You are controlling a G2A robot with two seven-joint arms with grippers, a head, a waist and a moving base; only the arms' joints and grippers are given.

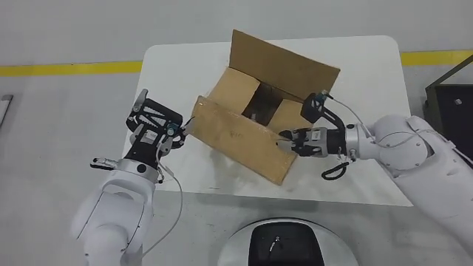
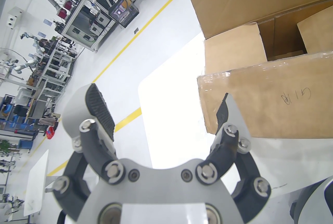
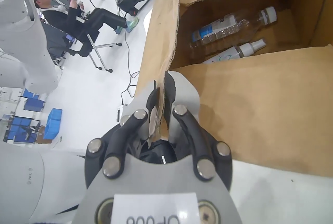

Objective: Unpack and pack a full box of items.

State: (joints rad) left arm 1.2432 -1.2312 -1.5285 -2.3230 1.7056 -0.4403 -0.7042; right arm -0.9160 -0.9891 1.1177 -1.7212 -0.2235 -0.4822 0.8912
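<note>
One box flap (image 3: 166, 27) pinched by right gripper (image 3: 161, 91); left gripper (image 2: 158, 95) spread, beside box (image 1: 244, 89).

The box (image 1: 244, 137) is matt brown cardboard, with one flap's edge torn and rough. A band of glossy clear tape (image 2: 273, 64) covers another flap's edge. Inside lie a ribbed clear plastic bottle (image 3: 229, 28) and a smooth white spray bottle (image 3: 243, 50), probably plastic. The table (image 1: 355, 74) is smooth and white.

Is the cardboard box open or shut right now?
Open. The box has its flaps spread, with a clear bottle and a spray bottle lying inside.
</note>
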